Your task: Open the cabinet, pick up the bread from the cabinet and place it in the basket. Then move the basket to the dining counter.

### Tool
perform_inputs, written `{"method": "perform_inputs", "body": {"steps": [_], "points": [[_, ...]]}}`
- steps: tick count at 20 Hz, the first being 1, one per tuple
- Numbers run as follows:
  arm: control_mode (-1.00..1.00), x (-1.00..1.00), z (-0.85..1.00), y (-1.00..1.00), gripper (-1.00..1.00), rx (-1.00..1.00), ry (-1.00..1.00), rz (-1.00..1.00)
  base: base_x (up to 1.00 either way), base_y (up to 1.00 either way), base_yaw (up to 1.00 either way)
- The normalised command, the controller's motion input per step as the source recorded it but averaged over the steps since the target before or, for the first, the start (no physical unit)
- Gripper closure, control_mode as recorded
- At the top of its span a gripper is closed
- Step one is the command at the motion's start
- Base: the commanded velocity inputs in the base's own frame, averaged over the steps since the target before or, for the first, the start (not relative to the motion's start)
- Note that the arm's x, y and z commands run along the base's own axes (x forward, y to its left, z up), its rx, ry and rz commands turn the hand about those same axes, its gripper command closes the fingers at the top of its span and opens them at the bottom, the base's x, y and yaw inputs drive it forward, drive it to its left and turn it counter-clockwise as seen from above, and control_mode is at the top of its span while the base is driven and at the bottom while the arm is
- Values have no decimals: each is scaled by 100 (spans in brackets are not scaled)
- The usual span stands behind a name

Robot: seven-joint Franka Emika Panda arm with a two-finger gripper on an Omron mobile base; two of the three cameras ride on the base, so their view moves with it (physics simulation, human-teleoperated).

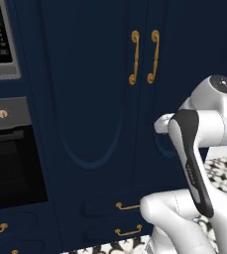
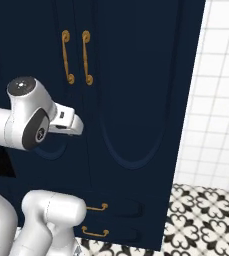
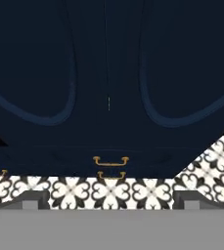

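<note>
Cabinet (image 1: 90, 99): tall, navy, both arched doors shut, straight ahead of the arm.
Handles (image 1: 144, 57): two curved brass bars side by side at the door seam, high up.
Gripper (image 3: 108, 197): jaws spread wide, holding nothing, facing the door seam low down.
Drawers (image 1: 127, 218): below the doors, brass pulls, shut.
Oven (image 1: 8, 168): black front, left of the cabinet.
Floor (image 2: 206, 220): black-and-white patterned tile.

Flat, even rendered light w/ no glare, cabinet (image 1: 90, 99) front reads v. dark ahead of claw, edges slightly soft.
</note>
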Motion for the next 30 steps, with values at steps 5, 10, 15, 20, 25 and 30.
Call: {"method": "perform_inputs", "body": {"steps": [5, 10, 15, 20, 25, 30], "points": [[-100, 51, 14, 0, -100, 0, -1, 0, 0, 0, 0], [-100, 41, 69, -15, -100, 0, -20, 0, 0, 0, 0], [-100, 47, 76, -16, -100, 0, -25, 0, 0, 0, 0], [-100, 49, 66, -2, -100, 0, -20, 0, 0, 0, 0], [-100, 60, 38, 0, -100, 0, -6, 0, 0, 0, 0], [-100, 69, 2, 0, -100, 0, 0, 0, 0, 0, 0]]}}
